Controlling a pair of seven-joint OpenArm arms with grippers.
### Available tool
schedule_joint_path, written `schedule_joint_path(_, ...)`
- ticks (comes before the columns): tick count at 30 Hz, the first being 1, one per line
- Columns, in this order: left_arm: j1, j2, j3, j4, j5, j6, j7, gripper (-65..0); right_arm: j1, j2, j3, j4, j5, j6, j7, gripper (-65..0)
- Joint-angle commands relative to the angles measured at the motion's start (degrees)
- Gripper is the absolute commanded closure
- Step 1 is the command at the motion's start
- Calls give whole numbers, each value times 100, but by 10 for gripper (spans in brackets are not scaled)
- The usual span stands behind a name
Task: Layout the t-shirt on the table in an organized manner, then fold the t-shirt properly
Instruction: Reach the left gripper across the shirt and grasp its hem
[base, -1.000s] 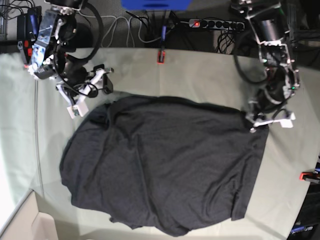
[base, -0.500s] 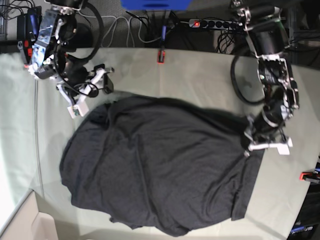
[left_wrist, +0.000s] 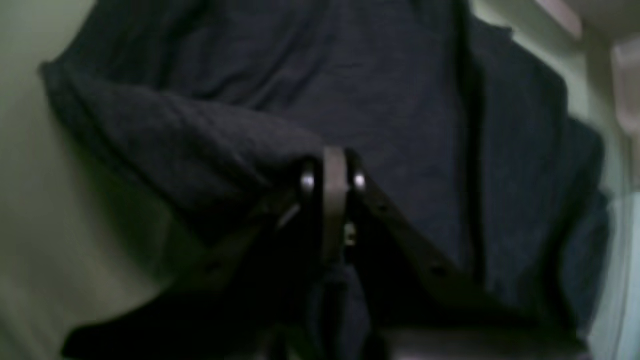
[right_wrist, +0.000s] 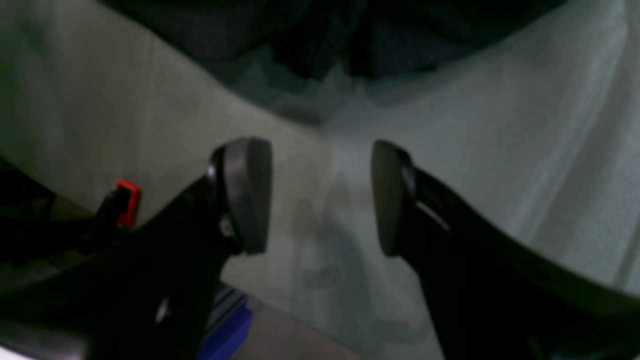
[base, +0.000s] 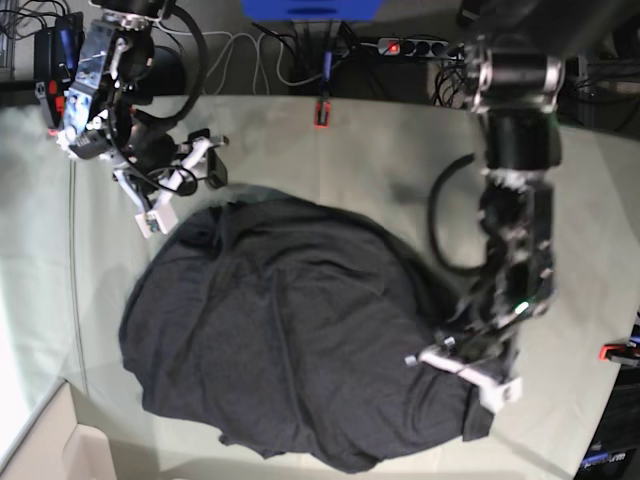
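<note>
Table (base: 400, 160) draped in pale greenish-grey cloth, wide under everything. T-shirt (base: 290, 340) spread dark across its middle, one edge lifted and pulled inward over the body. Left tool (left_wrist: 332, 175) clenched on a pinch of that lifted t-shirt edge, over the fabric. Right tool (right_wrist: 320, 195) released, jaws apart above bare cloth just beside the shirt's far corner. Small red-orange clamp (base: 321, 114) at the table's back edge.
</note>
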Motion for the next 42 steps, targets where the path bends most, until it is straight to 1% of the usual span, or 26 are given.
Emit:
schedule_joint_path(1,-259,55,75,-20,162,-3,-120,0,44,26,19,99,84,34,101,-321)
schedule_joint_path(4,-575,213,295,-442,584,-12,-120,-5,44,26,19,107,84,34,92,-321)
schedule_joint_path(6,-760,301,462,-802,716,-12,-93,-5,35,26,19,107,84,34,83,-321)
schedule_joint_path(8,-883,354,559,-1075,716,-12,-76,-6,35,26,19,107,75,34,74,-321)
schedule_joint_path(10,-918,441,629,-1224,716,-12,-102,-32,35,26,28,107,75,34,65,-321)
schedule_joint_path(13,-927,600,629,-1294,768,-12,-102,-125,26,26,28,107,75,34,57,-321)
schedule_joint_path(15,-927,635,629,-1268,768,-12,-67,-217,26,26,28,107,75,34,57,-321)
schedule_joint_path(18,-927,696,638,-1250,768,-12,-58,-377,26,26,28,107,75,34,57,-321)
schedule_joint_path(19,-927,696,638,-1250,768,-38,-58,-416,26,26,28,107,75,34,57,-321)
schedule_joint_path(20,-918,696,638,-1242,768,-38,-58,-436,26,26,28,107,75,34,57,-321)
schedule_joint_path(22,-865,652,612,-1083,768,-47,-67,-438,26,26,28,107,75,34,57,-321)
schedule_joint_path(26,-593,424,585,-600,724,-21,-111,-434,26,17,28,107,75,34,65,-321)
schedule_joint_path(28,-531,345,577,-573,768,-21,-120,-434,26,17,28,99,75,34,83,-321)
schedule_joint_path(31,-452,151,577,-846,724,-12,-164,-435,26,8,19,90,75,34,83,-321)
schedule_joint_path(32,-435,116,577,-978,724,-12,-295,-435,26,8,19,90,75,34,92,-321)
schedule_joint_path(34,-391,37,577,-1312,724,-12,-788,-435,35,8,2,90,75,34,92,-321)
schedule_joint_path(35,-347,37,577,-1488,724,-12,-1043,-435,44,8,-7,90,75,34,92,-321)
schedule_joint_path(37,-311,37,577,-1787,733,-12,-1359,-435,44,8,-7,81,75,34,92,-321)
schedule_joint_path(39,-311,37,594,-2033,751,-12,-1535,-435,53,8,-7,81,75,34,92,-321)
schedule_joint_path(42,-311,37,585,-2253,724,-12,-1658,-435,53,17,-7,81,75,34,92,-321)
